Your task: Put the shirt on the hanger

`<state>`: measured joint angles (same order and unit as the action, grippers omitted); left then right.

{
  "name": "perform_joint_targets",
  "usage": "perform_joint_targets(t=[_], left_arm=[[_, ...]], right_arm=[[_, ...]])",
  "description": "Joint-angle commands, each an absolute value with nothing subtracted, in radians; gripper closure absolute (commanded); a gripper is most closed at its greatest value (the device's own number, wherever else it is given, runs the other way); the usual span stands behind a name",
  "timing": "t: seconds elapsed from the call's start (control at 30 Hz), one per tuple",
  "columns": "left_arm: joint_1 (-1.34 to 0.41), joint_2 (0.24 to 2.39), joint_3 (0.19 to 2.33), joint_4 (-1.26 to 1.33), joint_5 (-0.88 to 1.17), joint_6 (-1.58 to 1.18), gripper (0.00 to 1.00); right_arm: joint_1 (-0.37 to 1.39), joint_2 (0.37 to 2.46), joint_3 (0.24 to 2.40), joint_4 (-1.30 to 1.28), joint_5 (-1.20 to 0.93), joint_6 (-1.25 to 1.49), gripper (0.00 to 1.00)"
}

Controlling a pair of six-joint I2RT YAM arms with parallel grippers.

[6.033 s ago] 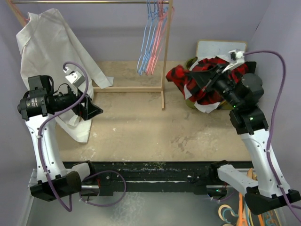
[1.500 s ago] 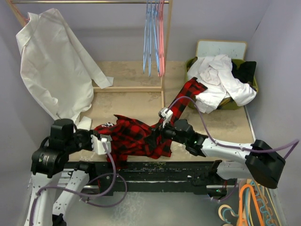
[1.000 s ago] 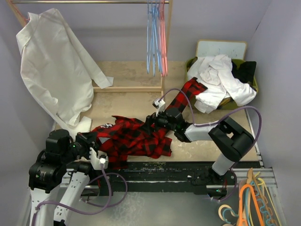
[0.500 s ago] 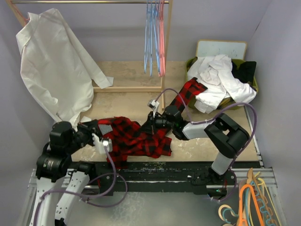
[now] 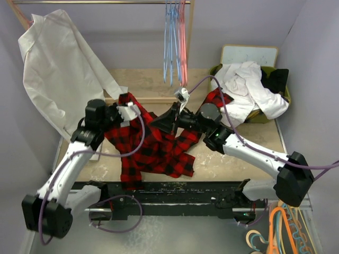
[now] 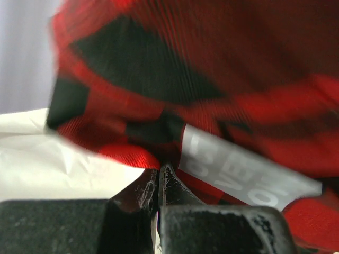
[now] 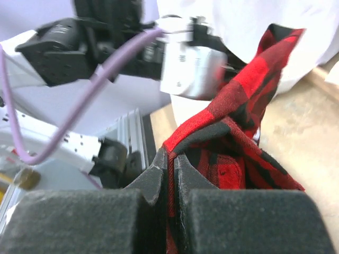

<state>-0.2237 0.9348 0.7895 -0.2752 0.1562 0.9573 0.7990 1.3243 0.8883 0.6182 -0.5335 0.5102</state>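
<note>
The red-and-black plaid shirt (image 5: pixel 153 151) hangs spread between both grippers above the table, its lower part draped on the tabletop. My left gripper (image 5: pixel 121 106) is shut on its upper left edge. In the left wrist view the jaws (image 6: pixel 159 172) pinch the plaid cloth (image 6: pixel 212 79) beside a grey tag (image 6: pixel 243 174) with white lettering. My right gripper (image 5: pixel 160 124) is shut on another edge of the shirt; its jaws (image 7: pixel 170 159) clamp a fold of the shirt (image 7: pixel 238 116). The pink-red hanger (image 5: pixel 184 47) hangs on the rail among light blue hangers (image 5: pixel 170 47).
A large white garment (image 5: pixel 58 69) is draped over the left end of the wooden rack (image 5: pixel 185 100). A green basket (image 5: pixel 283 98) heaped with white clothes (image 5: pixel 246 87) stands at the back right. Orange hangers (image 5: pixel 278 227) lie below the table's near right corner.
The right gripper shut on the shirt. Both arms then rose and moved back, lifting the shirt's top edge off the table and stretching it between them.
</note>
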Motion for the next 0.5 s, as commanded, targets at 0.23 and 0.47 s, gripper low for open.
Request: perform_joint_targets(t=[0.23,0.47], left_arm=[[-0.229,1.439,1.385,-0.382,0.007,0.520,1.00],[-0.230,1.547,1.402,-0.315,0.023,0.483,1.00]], right_arm=[[0.800,1.298,0.947,0.341,0.040,0.616,1.00],[0.929,1.312,0.992,0.103,0.261,0.830,1.00]])
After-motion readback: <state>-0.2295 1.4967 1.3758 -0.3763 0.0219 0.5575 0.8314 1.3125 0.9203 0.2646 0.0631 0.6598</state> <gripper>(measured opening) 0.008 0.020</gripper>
